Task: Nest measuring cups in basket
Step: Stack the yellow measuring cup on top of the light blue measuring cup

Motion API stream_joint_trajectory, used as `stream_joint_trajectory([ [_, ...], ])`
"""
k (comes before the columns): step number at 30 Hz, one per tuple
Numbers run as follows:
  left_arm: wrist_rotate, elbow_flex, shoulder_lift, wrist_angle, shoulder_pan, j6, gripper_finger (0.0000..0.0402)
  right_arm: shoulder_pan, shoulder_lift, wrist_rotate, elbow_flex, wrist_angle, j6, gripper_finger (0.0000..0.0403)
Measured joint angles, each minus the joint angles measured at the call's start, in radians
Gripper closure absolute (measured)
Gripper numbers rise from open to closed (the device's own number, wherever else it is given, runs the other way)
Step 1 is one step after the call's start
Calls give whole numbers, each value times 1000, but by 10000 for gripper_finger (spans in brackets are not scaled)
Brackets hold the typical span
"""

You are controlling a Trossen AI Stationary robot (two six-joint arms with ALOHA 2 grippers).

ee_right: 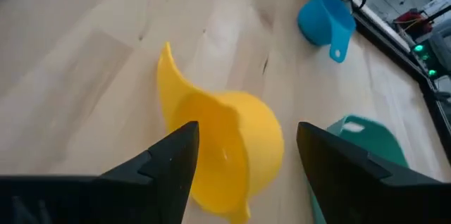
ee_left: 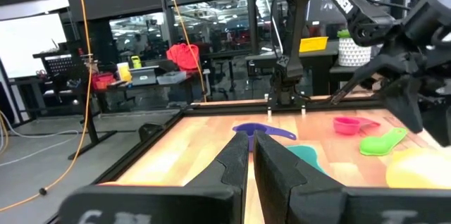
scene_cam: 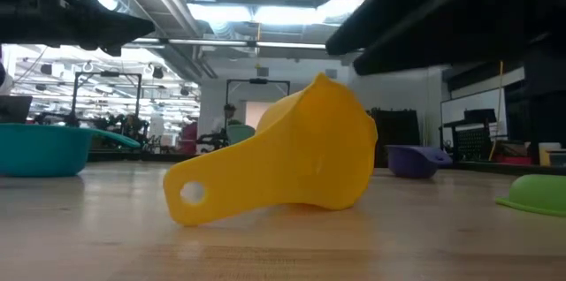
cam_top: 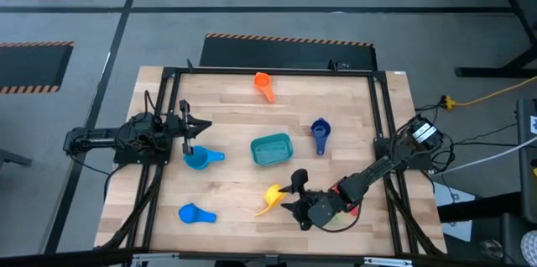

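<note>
**A:** so what's closest to the front edge? I see the right gripper [cam_top: 294, 191] with its fingers spread wide, sitting right at the yellow cup [cam_top: 272, 194]. Is it actually holding it?

**B:** can't tell for sure. In the right wrist view the two dark fingers straddle the yellow cup [ee_right: 222, 143], one on each side of the bowl, but there's a visible gap on the right side. The cup is smooth glossy plastic, tipped on its side on the wooden table [cam_top: 235, 99], flat handle with a round hole pointing toward the front.

**A:** and further along the front edge?

**B:** a light blue cup [cam_top: 195, 213] near the front left, rounded bowl, short flat handle. A bit farther back there's a second light blue one [cam_top: 201, 158] just beside the left gripper [cam_top: 188, 128], whose fingers are pressed together with nothing between them.

**A:** where's the basket?

**B:** middle of the table. The teal tub [cam_top: 271, 149] has rounded corners and a thick rim, and sits just behind the yellow cup. The dark blue cup [cam_top: 319, 131] is beside it on the right, and the orange cup [cam_top: 263, 84] is way at the back edge.
</note>
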Motion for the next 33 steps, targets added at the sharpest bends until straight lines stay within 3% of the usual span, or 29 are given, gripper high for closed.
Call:
stream_joint_trajectory([
  [13,0,0,0,0,0,0,386,-54,69,119,-1,4,8,166],
  [20,0,0,0,0,0,-4,386,-97,69,30,-1,3,102,235],
  [33,0,0,0,0,0,-5,386,-146,69,-73,-1,4,108,365],
])
